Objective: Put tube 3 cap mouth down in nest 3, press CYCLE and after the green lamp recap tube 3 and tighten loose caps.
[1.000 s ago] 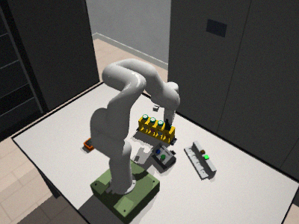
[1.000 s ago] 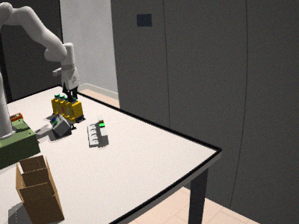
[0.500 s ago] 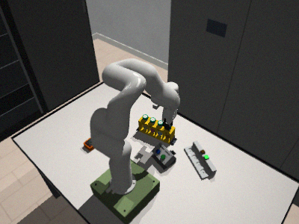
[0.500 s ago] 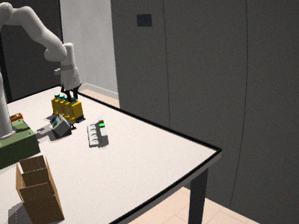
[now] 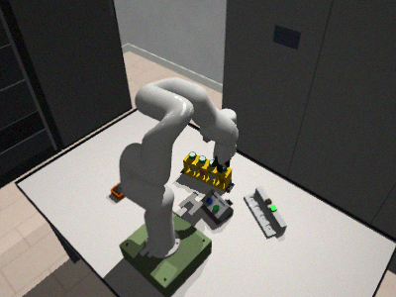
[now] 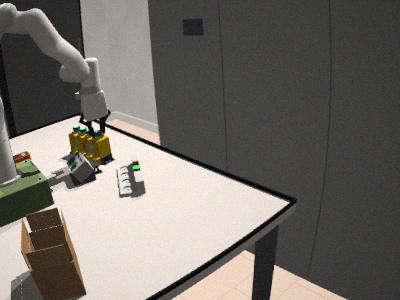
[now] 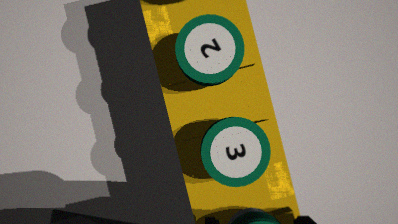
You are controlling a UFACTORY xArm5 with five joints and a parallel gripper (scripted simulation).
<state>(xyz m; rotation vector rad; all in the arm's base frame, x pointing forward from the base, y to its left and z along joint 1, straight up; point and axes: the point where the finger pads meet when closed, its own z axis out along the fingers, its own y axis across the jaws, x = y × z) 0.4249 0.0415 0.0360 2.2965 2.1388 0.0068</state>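
A white robot arm (image 5: 163, 129) bent down over a yellow tube rack (image 5: 207, 171) on a white table (image 5: 317, 247), with its gripper (image 5: 221, 165) poised over the rack's right end, around tube 4's cap, its fingers part-way spread and pinching nothing. From the wrist camera, the green-rimmed caps marked 2 (image 7: 209, 48) and 3 (image 7: 235, 151) both sat on their tubes in the rack, and only the edge of another cap (image 7: 256, 217) showed at the bottom. Near the rack lay a grey key box (image 5: 216, 206) with a blue and a green key, and further right the grey cap tray (image 5: 264, 212) showed a lit green lamp (image 5: 273, 208).
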